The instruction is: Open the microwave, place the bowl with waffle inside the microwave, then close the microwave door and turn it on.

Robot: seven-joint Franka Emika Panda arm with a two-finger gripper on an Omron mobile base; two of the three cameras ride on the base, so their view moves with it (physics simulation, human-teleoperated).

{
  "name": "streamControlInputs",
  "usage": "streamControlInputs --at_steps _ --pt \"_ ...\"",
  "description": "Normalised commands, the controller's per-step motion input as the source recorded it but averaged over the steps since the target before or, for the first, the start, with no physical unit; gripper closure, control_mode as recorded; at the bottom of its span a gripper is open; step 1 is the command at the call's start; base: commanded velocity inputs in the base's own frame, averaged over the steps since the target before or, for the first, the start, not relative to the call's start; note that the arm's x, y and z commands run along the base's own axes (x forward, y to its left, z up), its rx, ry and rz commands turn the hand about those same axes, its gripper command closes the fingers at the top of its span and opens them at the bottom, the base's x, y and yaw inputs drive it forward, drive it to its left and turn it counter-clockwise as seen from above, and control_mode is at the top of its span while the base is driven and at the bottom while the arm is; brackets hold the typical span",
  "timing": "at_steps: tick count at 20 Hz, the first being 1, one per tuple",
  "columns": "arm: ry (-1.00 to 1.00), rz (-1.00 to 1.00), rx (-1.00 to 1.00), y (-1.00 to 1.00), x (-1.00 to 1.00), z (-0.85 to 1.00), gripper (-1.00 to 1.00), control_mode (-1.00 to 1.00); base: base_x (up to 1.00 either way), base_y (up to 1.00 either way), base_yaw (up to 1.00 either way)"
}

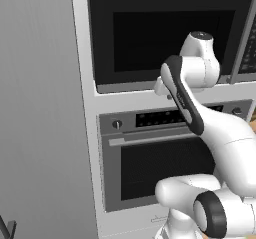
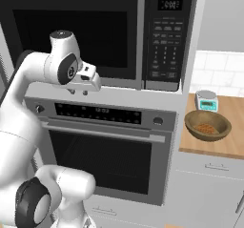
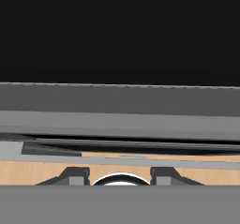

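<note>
Gripper (image 3: 120, 175) jaws roughly half apart, nothing between them; both fingertips (image 3: 76, 175) show free at the bottom of the hand view. Directly ahead of the jaws: the lower edge of the microwave door (image 2: 76, 34), which is shut, dark glass above. Hand sits at the door's bottom rim, above the steel oven (image 2: 102, 141). Bowl with waffle (image 2: 208, 125) is well off to the jaws' right, on the wooden counter (image 2: 233, 127), just in front of the teal scale (image 2: 207, 100). Microwave (image 2: 164, 36) keypad lies between door and bowl.
</note>
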Motion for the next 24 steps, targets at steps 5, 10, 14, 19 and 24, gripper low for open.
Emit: streamControlInputs --at_steps 5,10,14,19,24 --pt "0.0 0.0 0.0 0.0 -0.3 -0.04 -1.0 -1.0 0.0 0.0 0.0" --pt "0.0 0.0 -0.03 0.0 -0.5 -0.34 -1.0 -1.0 0.0 0.0 0.0" --pt "0.0 0.0 -0.03 0.04 -0.45 -0.38 -1.0 -1.0 0.0 0.0 0.0" --pt "-0.05 0.0 0.0 0.0 -0.49 -0.14 -1.0 -1.0 0.0 0.0 0.0" --pt "-0.01 0.0 0.0 0.0 -0.09 0.0 -1.0 1.0 -0.29 -0.16 0.0"
